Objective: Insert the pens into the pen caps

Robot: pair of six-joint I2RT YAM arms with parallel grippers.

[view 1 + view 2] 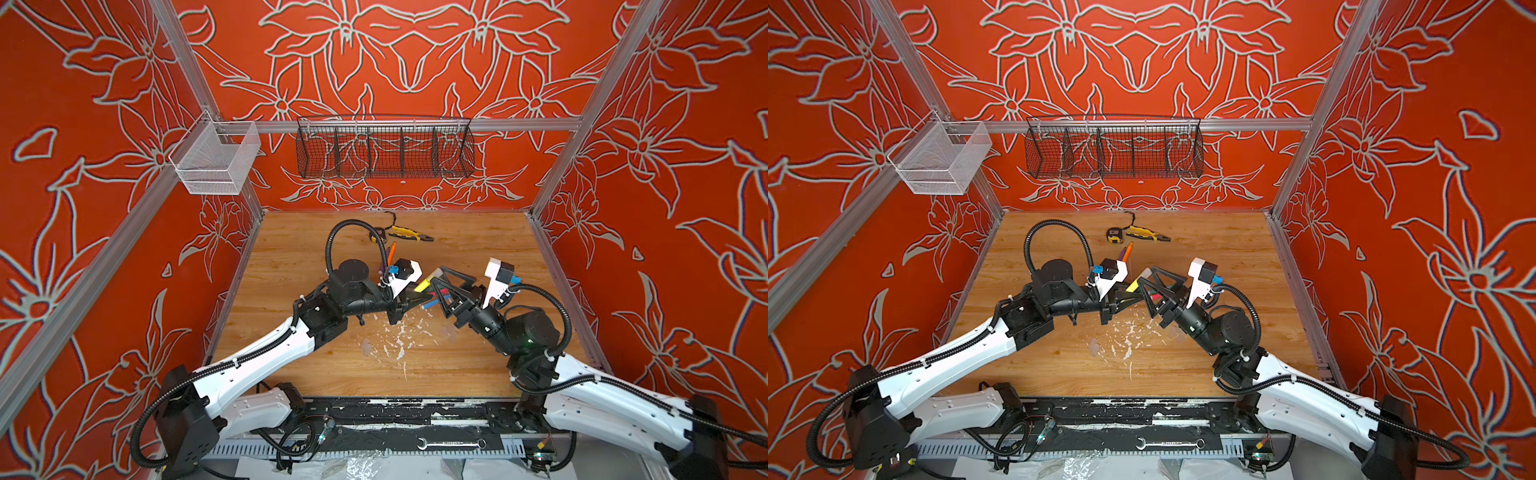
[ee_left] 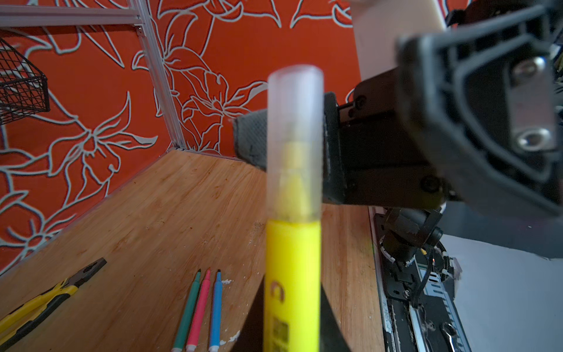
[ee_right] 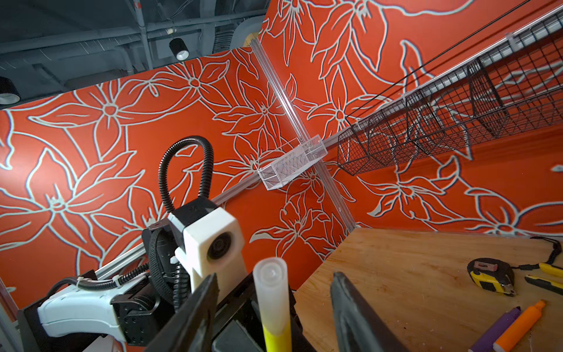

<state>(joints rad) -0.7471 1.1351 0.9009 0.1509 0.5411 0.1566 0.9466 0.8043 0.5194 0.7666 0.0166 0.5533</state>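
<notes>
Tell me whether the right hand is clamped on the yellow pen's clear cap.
No: the right hand stands open, its black fingers clear of the translucent plastic cap on the yellow marker pen.

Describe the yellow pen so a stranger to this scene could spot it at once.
Over the middle of the wooden table the left gripper and right gripper meet. The left one holds the yellow pen there. Unlike the pens lying flat, it alone is yellow and wears a clear cap.
</notes>
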